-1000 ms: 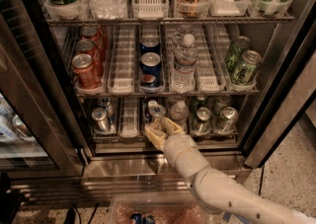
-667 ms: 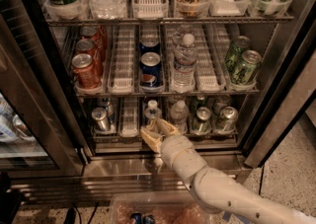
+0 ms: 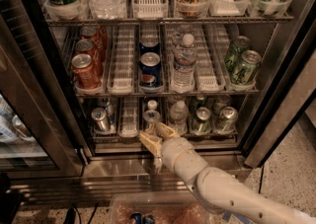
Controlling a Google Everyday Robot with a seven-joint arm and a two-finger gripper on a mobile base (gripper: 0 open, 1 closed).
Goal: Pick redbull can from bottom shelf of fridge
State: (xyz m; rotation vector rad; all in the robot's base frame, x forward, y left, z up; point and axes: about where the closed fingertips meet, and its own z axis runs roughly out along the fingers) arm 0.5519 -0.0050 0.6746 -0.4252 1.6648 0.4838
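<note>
The fridge [image 3: 279,88] stands open in front of me. The redbull can [image 3: 151,118], slim and silver with a shiny pull-tab top, stands near the front of a middle lane on the bottom shelf [image 3: 116,144]. My gripper [image 3: 156,137] is at the shelf's steel lip, just below and in front of that can. Its tan fingers [image 3: 148,142] are spread open and hold nothing. They touch the can. The white arm reaches in from the lower right.
On the bottom shelf are a silver can [image 3: 100,119] at left, a water bottle [image 3: 178,114], and green-tinted cans [image 3: 202,120] at right. The rack above holds red cola cans [image 3: 85,70], blue cans [image 3: 149,67], a bottle and green cans [image 3: 244,66]. A clear bin [image 3: 148,210] lies on the floor.
My gripper has shifted slightly left and down, settling in front of the slim can at the shelf's front lip. The slim can has moved slightly left and forward with it; the other cans have not moved.
</note>
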